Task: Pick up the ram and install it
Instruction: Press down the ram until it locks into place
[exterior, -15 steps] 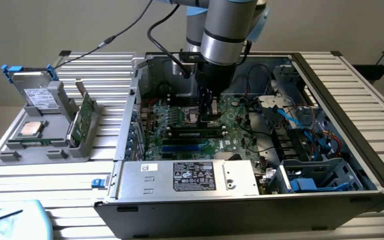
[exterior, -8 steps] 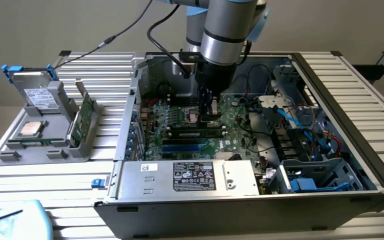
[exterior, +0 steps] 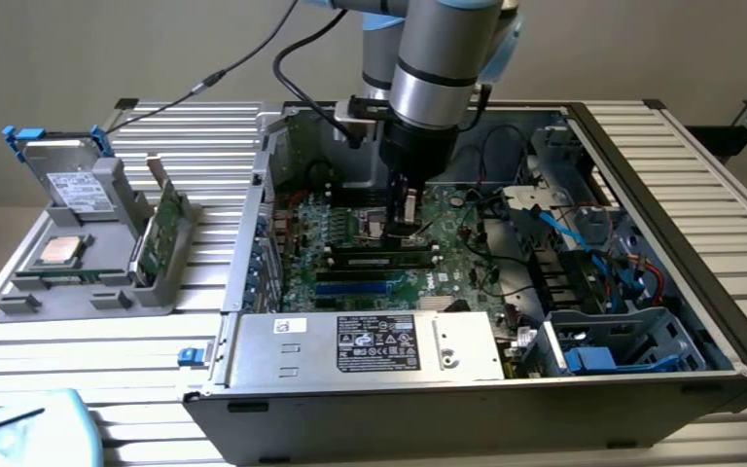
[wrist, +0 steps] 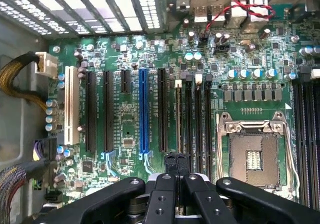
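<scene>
Ram (exterior: 376, 260) seated in motherboard (exterior: 347, 229) slot, just below closed hand (exterior: 404, 222).

No wording can be read. The power supply (exterior: 367, 345), well in front of the fingers, bears a black label (exterior: 377, 343) and a small white sticker (exterior: 291, 326), both illegible.
</scene>
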Available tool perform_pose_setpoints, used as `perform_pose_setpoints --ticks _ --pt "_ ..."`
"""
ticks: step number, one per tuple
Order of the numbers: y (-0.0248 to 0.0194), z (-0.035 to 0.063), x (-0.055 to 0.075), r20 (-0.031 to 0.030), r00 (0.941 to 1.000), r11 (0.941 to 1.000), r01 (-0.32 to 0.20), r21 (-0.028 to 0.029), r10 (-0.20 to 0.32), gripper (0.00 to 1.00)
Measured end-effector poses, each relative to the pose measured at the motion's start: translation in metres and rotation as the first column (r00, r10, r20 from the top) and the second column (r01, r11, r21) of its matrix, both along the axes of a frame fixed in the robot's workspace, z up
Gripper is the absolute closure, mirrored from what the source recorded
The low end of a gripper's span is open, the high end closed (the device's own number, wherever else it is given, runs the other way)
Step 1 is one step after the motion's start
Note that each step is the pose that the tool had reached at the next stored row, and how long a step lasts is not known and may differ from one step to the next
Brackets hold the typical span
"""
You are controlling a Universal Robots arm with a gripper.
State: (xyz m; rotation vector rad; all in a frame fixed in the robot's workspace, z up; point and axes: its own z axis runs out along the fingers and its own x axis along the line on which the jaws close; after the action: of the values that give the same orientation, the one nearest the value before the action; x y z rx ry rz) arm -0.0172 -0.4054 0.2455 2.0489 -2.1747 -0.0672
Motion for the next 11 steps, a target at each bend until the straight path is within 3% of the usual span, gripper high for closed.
perform_pose_setpoints --ticks 3,11 --pt "-0.0001 -0.0001 0.0 0.0074 0.9996 0.9996 0.027 -0.0047 -0.027 0.89" --pt "0.0 -0.0001 0.0 0.0449 0.9954 0.9959 0.086 -0.0304 -0.084 0.89"
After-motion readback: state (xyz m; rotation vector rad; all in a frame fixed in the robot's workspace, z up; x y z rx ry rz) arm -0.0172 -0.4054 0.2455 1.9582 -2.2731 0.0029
